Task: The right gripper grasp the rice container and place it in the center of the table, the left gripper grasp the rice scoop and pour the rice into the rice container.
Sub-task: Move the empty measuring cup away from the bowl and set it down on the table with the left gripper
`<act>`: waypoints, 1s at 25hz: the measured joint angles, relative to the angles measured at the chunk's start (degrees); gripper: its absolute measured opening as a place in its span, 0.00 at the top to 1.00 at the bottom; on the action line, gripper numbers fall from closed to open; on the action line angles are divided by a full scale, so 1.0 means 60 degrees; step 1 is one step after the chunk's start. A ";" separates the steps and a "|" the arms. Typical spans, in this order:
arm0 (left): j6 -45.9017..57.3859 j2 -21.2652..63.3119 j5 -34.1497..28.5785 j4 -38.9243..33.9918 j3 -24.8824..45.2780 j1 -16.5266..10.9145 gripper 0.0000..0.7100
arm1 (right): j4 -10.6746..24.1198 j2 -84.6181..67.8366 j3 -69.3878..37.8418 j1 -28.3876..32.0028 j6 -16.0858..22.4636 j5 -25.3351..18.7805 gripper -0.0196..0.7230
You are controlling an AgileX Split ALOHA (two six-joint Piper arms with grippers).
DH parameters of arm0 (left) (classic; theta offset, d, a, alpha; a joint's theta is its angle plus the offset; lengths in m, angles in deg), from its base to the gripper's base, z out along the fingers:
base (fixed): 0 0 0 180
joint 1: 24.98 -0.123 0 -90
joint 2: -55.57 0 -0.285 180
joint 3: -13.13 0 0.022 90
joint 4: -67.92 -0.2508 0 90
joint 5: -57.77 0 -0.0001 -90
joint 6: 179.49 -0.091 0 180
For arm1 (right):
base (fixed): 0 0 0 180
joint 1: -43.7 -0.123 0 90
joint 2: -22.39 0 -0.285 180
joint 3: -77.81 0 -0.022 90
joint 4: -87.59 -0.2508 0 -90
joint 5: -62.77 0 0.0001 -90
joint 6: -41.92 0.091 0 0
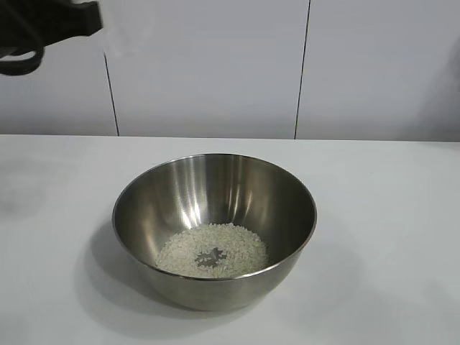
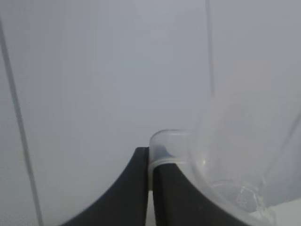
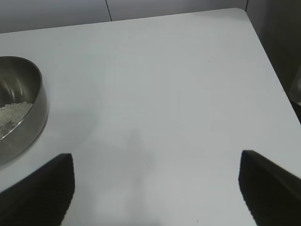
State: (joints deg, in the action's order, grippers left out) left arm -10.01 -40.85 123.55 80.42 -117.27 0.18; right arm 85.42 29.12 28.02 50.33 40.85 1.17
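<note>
The rice container (image 1: 214, 230), a large shiny steel bowl, stands on the white table (image 1: 388, 215) near its middle. A loose heap of white rice (image 1: 212, 250) lies in its bottom. My left gripper (image 2: 149, 165) is shut on the small side handle of the clear plastic rice scoop (image 2: 235, 155) and holds it up in front of the pale wall. Part of the black left arm (image 1: 43, 29) shows in the exterior view's top left corner. My right gripper (image 3: 155, 188) is open and empty above bare table, away from the bowl (image 3: 19, 108), whose rice (image 3: 11, 113) shows.
A white panelled wall (image 1: 215, 65) with dark vertical seams stands behind the table. The table's far edge and a rounded corner (image 3: 244, 12) show in the right wrist view, with a dark gap beyond them.
</note>
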 joint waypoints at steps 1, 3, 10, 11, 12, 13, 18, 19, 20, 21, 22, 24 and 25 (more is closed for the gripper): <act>0.0097 0.0000 0.0000 0.0009 0.0233 -0.0309 0.98 | 0.0000 0.0000 0.0000 0.0000 0.0000 0.0000 0.10; 0.0390 -0.0127 0.0000 -0.0209 0.0623 -0.0917 0.98 | 0.0000 0.0000 0.0000 0.0000 0.0000 0.0000 0.10; 0.1327 -0.1895 -0.0009 -0.2334 0.1206 -0.2793 0.98 | 0.0000 0.0000 0.0000 0.0000 0.0000 0.0000 0.10; 0.1346 -0.2161 -0.0009 -0.2456 0.1206 -0.2939 0.98 | 0.0000 0.0000 0.0000 0.0000 0.0000 0.0000 0.10; 0.1382 -0.2358 -0.0009 -0.2515 0.1206 -0.3030 0.98 | 0.0000 0.0000 0.0000 0.0000 0.0000 0.0000 0.10; 0.1383 -0.2569 -0.0009 -0.2542 0.1206 -0.3079 0.98 | 0.0000 0.0000 0.0000 0.0000 0.0000 0.0000 0.10; 0.1266 -0.3417 -0.0009 -0.2658 0.1184 -0.3101 0.98 | 0.0000 0.0000 0.0000 0.0000 0.0000 0.0000 0.10; 0.1266 -0.3572 -0.0001 -0.2667 0.1184 -0.3101 0.98 | 0.0000 0.0000 0.0000 0.0000 0.0000 0.0000 0.10; 0.1266 -0.3750 -0.0001 -0.2667 0.1184 -0.3101 0.98 | 0.0000 0.0000 0.0000 0.0000 0.0000 -0.0009 0.10; 0.1256 -0.3911 -0.0001 -0.2667 0.1184 -0.3101 0.98 | 0.0000 0.0000 0.0000 0.0000 0.0000 -0.0009 0.10; 0.1256 -0.4054 -0.0001 -0.2667 0.1184 -0.3101 0.98 | 0.0000 0.0000 0.0000 0.0000 0.0000 -0.0009 0.10; 0.1247 -0.4257 -0.0001 -0.2667 0.1184 -0.3101 0.98 | 0.0000 0.0000 0.0000 0.0000 0.0000 -0.0009 0.10; 0.1247 -0.4320 -0.0001 -0.2667 0.1184 -0.3101 0.98 | 0.0000 0.0000 0.0000 0.0000 0.0000 -0.0009 0.10</act>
State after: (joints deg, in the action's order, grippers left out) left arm -2.53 -66.77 123.55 64.42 -110.16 -18.43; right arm 85.42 29.12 28.02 50.33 40.85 1.12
